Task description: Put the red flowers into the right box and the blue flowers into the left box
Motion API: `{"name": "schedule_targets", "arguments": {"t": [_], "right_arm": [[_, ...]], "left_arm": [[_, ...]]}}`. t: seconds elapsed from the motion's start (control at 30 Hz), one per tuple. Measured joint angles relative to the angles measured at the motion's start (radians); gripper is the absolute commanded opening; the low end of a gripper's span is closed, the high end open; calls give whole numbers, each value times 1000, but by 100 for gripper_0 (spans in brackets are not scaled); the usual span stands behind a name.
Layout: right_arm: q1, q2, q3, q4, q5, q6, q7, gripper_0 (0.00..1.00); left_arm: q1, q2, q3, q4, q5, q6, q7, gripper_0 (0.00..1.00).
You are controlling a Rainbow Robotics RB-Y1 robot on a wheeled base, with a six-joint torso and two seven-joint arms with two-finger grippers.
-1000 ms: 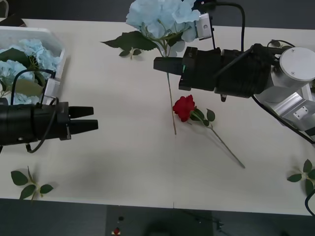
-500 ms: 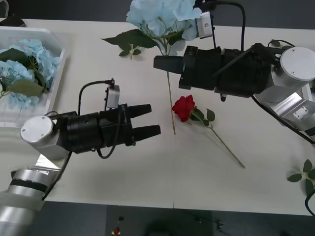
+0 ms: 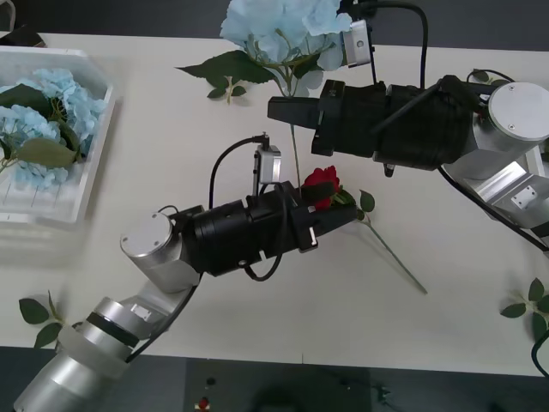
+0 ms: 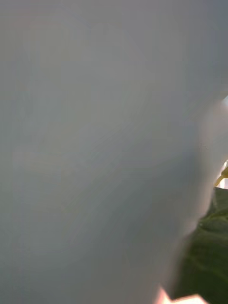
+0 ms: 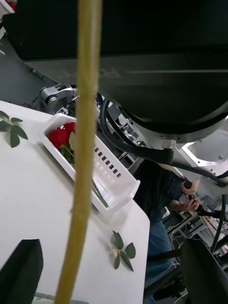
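My right gripper (image 3: pixel 279 110) is shut on the thin stem of a blue flower (image 3: pixel 283 30), holding it at the table's far middle. The stem (image 5: pixel 83 156) hangs down between the black fingers (image 5: pixel 21 270) of my open left gripper (image 3: pixel 339 210), which has reached into the table's centre. A red flower (image 3: pixel 322 182) lies right behind that gripper, partly hidden, its stem (image 3: pixel 395 257) trailing to the right. The left box (image 3: pixel 96 159) at the far left holds several blue flowers (image 3: pixel 43 112). The right box (image 5: pixel 111 178) shows in the left wrist view with red flowers (image 5: pixel 61 137) inside.
Loose green leaf sprigs lie near the front left edge (image 3: pixel 51 322) and at the right edge (image 3: pixel 532 309). The right arm's thick black wrist (image 3: pixel 403 124) hangs over the table's right half. A pale blur and a dark leaf (image 4: pixel 209 251) cover the right wrist view.
My left arm has swung from the table's left side to the centre, ending beside the red flower with its fingers either side of the hanging stem. The right arm has held still.
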Motion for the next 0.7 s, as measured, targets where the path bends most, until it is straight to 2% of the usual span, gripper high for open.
{"name": "schedule_targets", "arguments": {"t": [0.03,0.07,0.53,0.57,0.6,0.63,0.7], "right_arm": [[0,0,0,0,0,0,0,0],[0,0,0,0,0,-1,0,0],[0,0,0,0,-11,-13,0,0],[0,0,0,0,-11,-13,0,5],[0,0,0,0,-15,-14,0,37],[0,0,-1,0,-20,-15,0,64],[0,0,-1,0,-21,-14,0,100]], "left_arm": [[-4,0,-6,0,5,-9,0,17],[-6,0,-10,0,10,-19,0,0],[-8,0,-13,0,16,-60,0,0],[-8,0,-13,0,22,-60,0,0],[-8,0,-13,0,29,-60,0,0],[-8,0,-13,0,36,-60,0,0],[-8,0,-13,0,50,-60,0,0]]}}
